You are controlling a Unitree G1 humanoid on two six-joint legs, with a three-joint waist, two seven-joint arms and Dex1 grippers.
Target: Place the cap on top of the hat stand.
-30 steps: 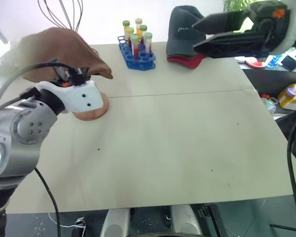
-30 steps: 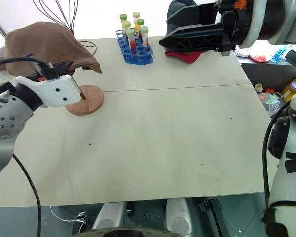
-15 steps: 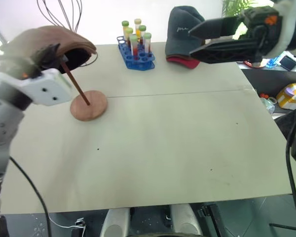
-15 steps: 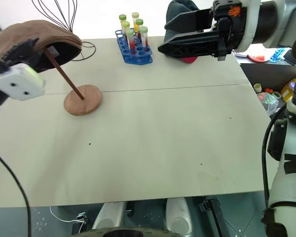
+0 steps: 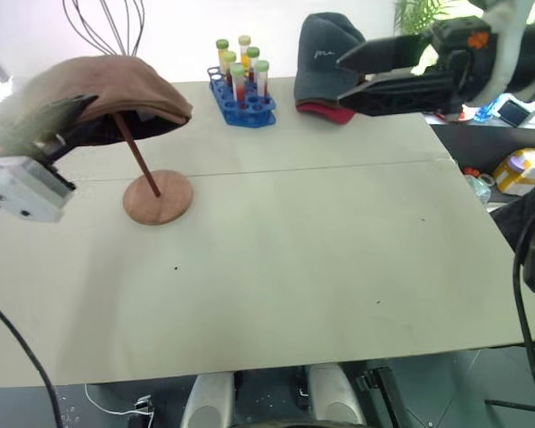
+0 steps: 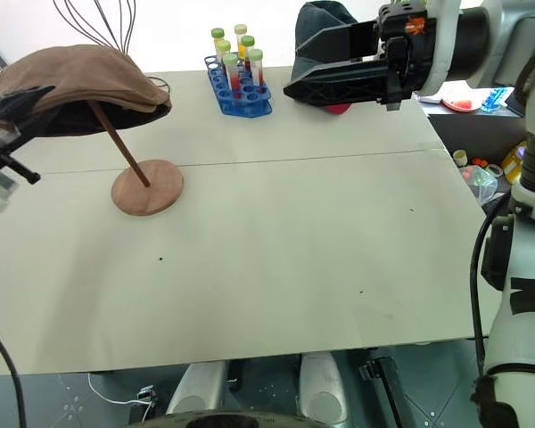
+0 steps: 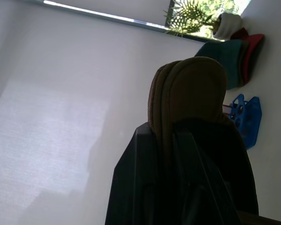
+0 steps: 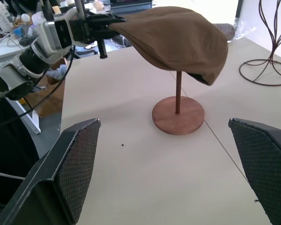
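Brown fabric of the cap, upper left of the frame, drapes over the hat stand while the left end effector pinches its edge. We judge that pulling away before letting go could drag it off or tip the stand; the right end effector, spread wide, hangs at upper right.

The cap covers the hat stand top, but the disc under it is visible. The left gripper is cut off by the frame's edge. A red cap shows as a sliver beneath the grey cap, whose script is too small to read.
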